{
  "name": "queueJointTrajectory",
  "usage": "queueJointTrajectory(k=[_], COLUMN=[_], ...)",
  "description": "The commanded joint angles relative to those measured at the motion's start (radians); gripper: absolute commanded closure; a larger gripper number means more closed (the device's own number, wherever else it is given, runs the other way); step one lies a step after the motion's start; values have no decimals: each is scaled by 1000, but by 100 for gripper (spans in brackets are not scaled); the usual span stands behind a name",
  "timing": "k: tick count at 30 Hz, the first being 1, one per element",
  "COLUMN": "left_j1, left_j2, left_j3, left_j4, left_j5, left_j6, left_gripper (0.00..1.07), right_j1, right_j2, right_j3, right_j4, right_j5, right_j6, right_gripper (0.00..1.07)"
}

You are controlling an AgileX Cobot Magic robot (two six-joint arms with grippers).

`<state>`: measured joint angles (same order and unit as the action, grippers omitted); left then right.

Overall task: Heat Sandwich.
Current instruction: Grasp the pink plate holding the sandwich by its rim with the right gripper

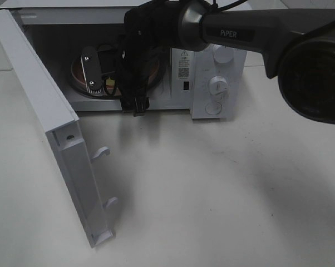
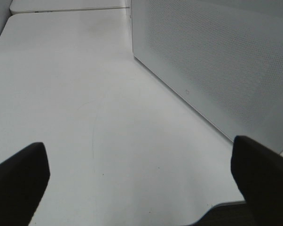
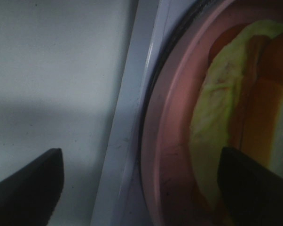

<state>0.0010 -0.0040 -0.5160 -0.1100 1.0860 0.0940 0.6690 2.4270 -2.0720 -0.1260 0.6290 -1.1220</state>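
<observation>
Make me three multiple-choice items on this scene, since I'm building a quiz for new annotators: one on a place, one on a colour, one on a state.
1. Where is the sandwich?
A. On the table in front of the microwave
B. On a plate inside the microwave
C. Held in the left tool

2. What colour is the plate under the sandwich?
A. Blue
B. Green
C. Pink

3. How does the microwave door stand?
A. Shut
B. Swung wide open
C. Taken off and lying flat

Key: 1 B, the right wrist view shows the sandwich on its plate just past the cavity's front edge, with the right tool open over it. 2 C, the rim is plainly pink. 3 B, the high view shows the door hinged out to the left with its latch hooks exposed.
</observation>
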Motion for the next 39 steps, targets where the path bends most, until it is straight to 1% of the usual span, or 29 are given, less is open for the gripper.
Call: queueJointTrajectory(k=[1, 5, 11, 14, 15, 16, 17, 19, 20, 21, 23, 24, 25, 26, 39], left_j1=[-1, -1, -1, -1, -1, -1, -1, -1, -1, -1, -1, -1, -1, -1, -1], left_j2=[-5, -5, -5, -5, -5, -5, -5, -5, -5, -5, -5, -5, -5, -5, -5], left_j3=[-1, -1, -1, -1, -1, -1, -1, -1, -1, -1, -1, -1, -1, -1, -1], left_j4=[2, 5, 5, 5, 5, 5, 6, 6, 6, 6, 6, 6, 6, 6, 6], left_j5=[-11, -11, -11, -11, -11, -11, -11, -11, -11, -11, -11, -11, -11, -11, -11], left_j6=[-6, -6, -6, -6, -6, -6, -6, -6, -6, -6, -6, -6, -6, -6, -6], left_gripper=[9, 9, 9, 9, 9, 9, 9, 9, 9, 9, 9, 9, 9, 9, 9], right_j1=[12, 12, 9, 9, 9, 9, 9, 9, 9, 8, 1, 1, 1, 0, -3], right_j2=[17, 49, 76, 86, 87, 87, 89, 89, 89, 89, 88, 86, 86, 86, 86], right_j3=[-31, -66, -77, -82, -86, -86, -87, -87, -87, -87, -87, -87, -87, -87, -87], right_j4=[-6, -2, 1, 3, 5, 5, 5, 4, 4, 3, 5, 4, 4, 4, 4], right_j5=[-8, -4, -2, 0, 0, 0, -2, -3, -3, -2, -1, 3, 3, 6, 30], right_j6=[-8, -6, -6, 0, 15, 15, 23, 44, 44, 56, 71, 92, 92, 98, 98], right_gripper=[27, 28, 29, 33, 39, 39, 43, 57, 57, 73, 89, 105, 105, 107, 107])
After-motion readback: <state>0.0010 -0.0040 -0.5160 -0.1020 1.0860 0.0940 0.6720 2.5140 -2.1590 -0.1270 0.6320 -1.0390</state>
